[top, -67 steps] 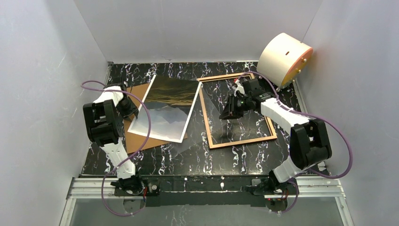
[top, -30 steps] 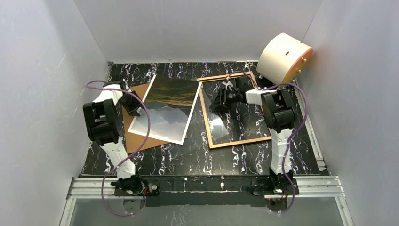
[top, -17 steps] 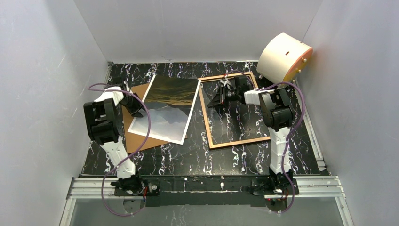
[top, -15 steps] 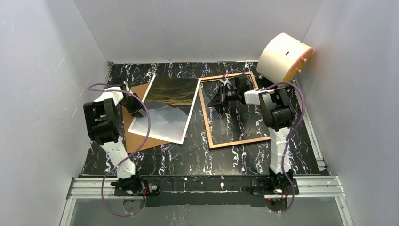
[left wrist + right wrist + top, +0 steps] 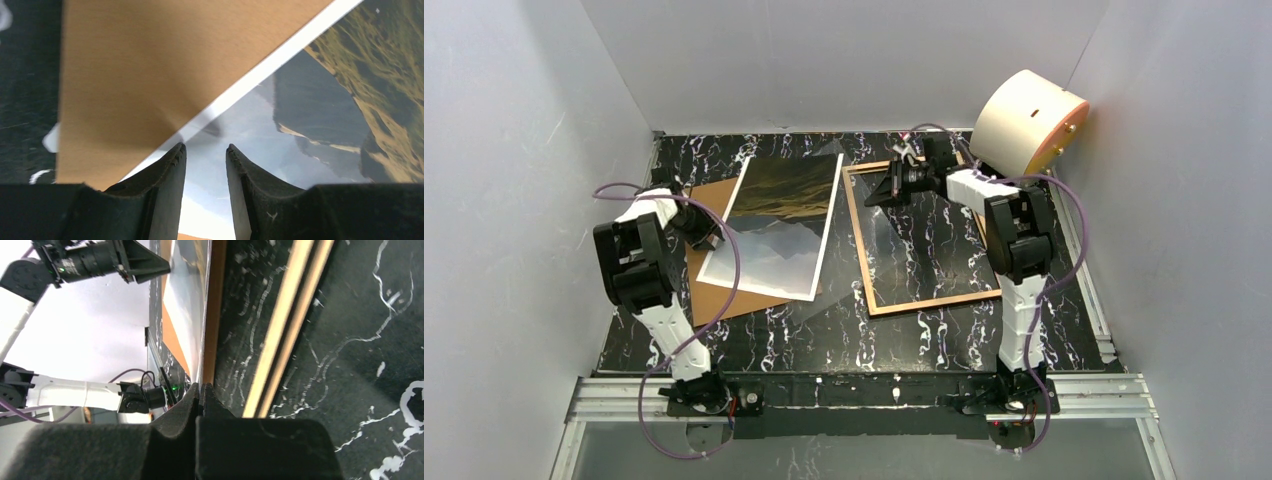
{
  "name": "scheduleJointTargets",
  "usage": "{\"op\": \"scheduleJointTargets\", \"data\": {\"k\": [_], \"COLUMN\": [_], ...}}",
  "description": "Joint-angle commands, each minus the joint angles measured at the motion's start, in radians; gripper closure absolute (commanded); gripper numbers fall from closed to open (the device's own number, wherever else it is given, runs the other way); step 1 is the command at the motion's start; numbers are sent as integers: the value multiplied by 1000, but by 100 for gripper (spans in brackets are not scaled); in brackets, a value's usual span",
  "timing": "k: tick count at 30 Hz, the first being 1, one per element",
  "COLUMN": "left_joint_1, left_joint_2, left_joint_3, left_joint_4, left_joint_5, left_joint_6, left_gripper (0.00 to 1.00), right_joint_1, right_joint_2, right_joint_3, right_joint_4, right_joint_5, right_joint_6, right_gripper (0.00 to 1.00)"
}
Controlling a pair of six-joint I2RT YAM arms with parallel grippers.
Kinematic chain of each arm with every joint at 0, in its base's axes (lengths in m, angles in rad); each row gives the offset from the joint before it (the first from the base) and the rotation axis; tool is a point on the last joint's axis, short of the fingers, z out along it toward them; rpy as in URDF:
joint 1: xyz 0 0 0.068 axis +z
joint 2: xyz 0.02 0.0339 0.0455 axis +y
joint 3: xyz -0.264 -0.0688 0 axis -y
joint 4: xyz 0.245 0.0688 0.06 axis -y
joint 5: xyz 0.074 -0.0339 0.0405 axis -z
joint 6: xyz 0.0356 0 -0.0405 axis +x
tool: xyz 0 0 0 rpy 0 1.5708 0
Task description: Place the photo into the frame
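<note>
Seen from above, the left arm rises from the lower left, folds at its elbow by the left wall and turns its wrist inward. The left gripper (image 5: 711, 237) sits at the left edge of the photo (image 5: 774, 230). Its fingers stand a little apart, clamping nothing.

The photo lies left of centre on a brown backing board (image 5: 708, 300), on the black marbled table (image 5: 824, 340).

The right arm stands tall from the lower right, then bends left. The right gripper (image 5: 870, 196) points at the upper left corner of the frame (image 5: 934, 301), which lies flat right of centre. Its fingers are pressed together. I cannot tell whether a thin sheet is pinched.

A cream drum (image 5: 1029, 125) sits upper right.
</note>
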Motion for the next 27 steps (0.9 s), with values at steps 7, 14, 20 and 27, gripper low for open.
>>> {"op": "scheduleJointTargets", "data": {"k": [7,14,20,27], "left_joint_1": [40,46,46,46], "left_joint_2": [-41,-117,-153,-131], "left_joint_3": [-44,31,113,54], "left_joint_4": [-15,-58,-62,18], "left_joint_5": [-187,-266,-131,137], "left_joint_6": [-12,-29,-32,-70], "left_gripper": [65,61,52,51], "right_joint_1": [2,21,48,53], "right_joint_2": [-200,-204,-212,-248], "right_joint_3": [187,189,235,304], "right_joint_4": [-218,-242,-218,-348], "right_joint_5": [68,55,38,163], "right_joint_6": [-32,-34,2,-43], "right_gripper": [99,99,99,99]}}
